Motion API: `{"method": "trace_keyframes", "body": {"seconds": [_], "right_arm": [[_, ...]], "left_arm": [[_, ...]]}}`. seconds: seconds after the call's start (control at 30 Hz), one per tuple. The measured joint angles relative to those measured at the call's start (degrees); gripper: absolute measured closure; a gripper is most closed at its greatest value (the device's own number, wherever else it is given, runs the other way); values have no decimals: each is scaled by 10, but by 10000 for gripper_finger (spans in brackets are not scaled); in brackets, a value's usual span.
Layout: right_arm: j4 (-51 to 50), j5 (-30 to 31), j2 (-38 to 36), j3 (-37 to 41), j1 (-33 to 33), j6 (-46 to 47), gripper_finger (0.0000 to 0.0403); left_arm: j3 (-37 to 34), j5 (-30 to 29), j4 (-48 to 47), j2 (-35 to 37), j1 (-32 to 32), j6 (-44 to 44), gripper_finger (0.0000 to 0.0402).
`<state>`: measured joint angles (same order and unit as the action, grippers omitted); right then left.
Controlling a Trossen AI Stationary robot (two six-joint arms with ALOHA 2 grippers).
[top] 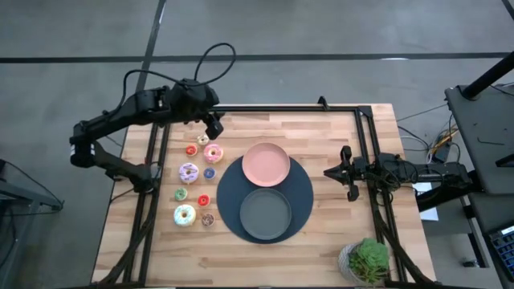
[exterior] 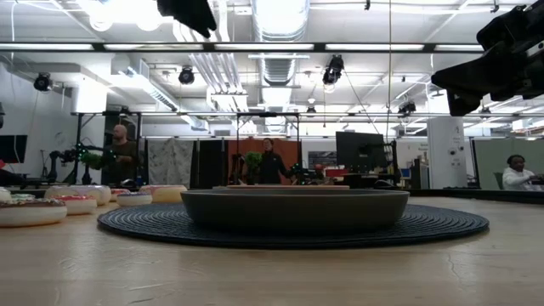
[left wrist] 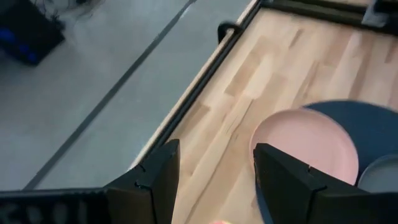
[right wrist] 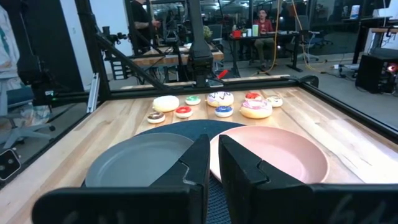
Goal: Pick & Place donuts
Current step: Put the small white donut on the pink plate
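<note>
The donuts lie in a loose cluster on the table's left side: a pink one (top: pixel 213 153), a sprinkled lilac one (top: pixel 188 172), a pale one (top: pixel 185 214) and several tiny ones such as blue (top: pixel 209 172), green (top: pixel 180 193) and red (top: pixel 203 199). In the right wrist view they form a row (right wrist: pixel 217 102) beyond the plates. My left gripper (top: pixel 214 128) (left wrist: pixel 214 177) hangs open above the cluster's far end, just beyond the pink donut, and touches nothing. My right gripper (top: pixel 348 172) (right wrist: pixel 214 165) waits shut near the table's right side, pointing at the plates.
A pink plate (top: pixel 266 162) and a dark grey plate (top: pixel 265 213) sit on a round dark mat (top: pixel 301 197) in the table's middle. A potted plant (top: pixel 365 261) stands at the near right corner. Black frame rails (top: pixel 365 144) run along the far, left and right edges. People show in the room behind.
</note>
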<state>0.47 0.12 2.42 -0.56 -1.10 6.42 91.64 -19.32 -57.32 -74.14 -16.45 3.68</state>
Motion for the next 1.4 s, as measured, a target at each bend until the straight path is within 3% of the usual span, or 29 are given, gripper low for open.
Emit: {"method": "trace_keyframes", "body": {"seconds": [0.43, 0.97, 1.17, 1.4], "right_arm": [[0, 0, 0, 0, 0, 0, 374], [0, 0, 0, 0, 0, 0, 374], [0, 0, 0, 0, 0, 0, 374], [0, 0, 0, 0, 0, 0, 374]], "left_arm": [[0, -1, -98, -23, 0, 14, 224], [-2, -1, -101, -41, -1, -176, 225], [-50, -14, -63, -40, -2, -232, 225], [-117, -18, -33, -37, -20, -233, 225]]}}
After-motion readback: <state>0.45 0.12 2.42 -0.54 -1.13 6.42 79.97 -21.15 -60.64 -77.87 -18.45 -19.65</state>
